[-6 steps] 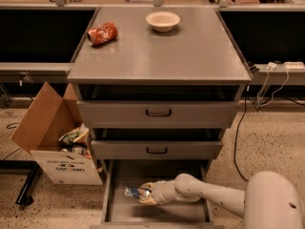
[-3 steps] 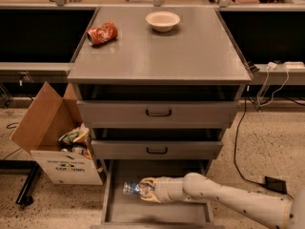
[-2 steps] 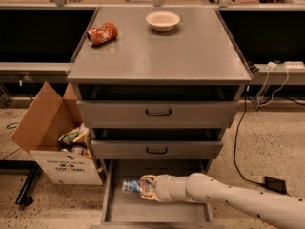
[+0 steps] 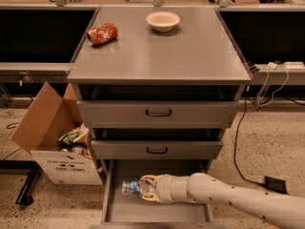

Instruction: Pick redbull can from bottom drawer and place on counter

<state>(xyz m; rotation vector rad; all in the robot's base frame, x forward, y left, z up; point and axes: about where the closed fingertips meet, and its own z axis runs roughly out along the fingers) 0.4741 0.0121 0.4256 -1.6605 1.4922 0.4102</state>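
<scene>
While the gripper [image 4: 146,188] is rising from the bottom drawer [image 4: 157,212], its fingers are clasping the right end of the redbull can [image 4: 128,187], which is held sideways. Lifting it clear is seemingly the step in hand; next comes carrying it up onto the counter [image 4: 190,54].

The pale arm [image 4: 228,194] reaches in low from the right, stretched almost level, wrist pointing left. The claw [image 4: 145,188] is rising from the drawer [image 4: 157,213], its fingers clasped around the can [image 4: 129,187]
</scene>
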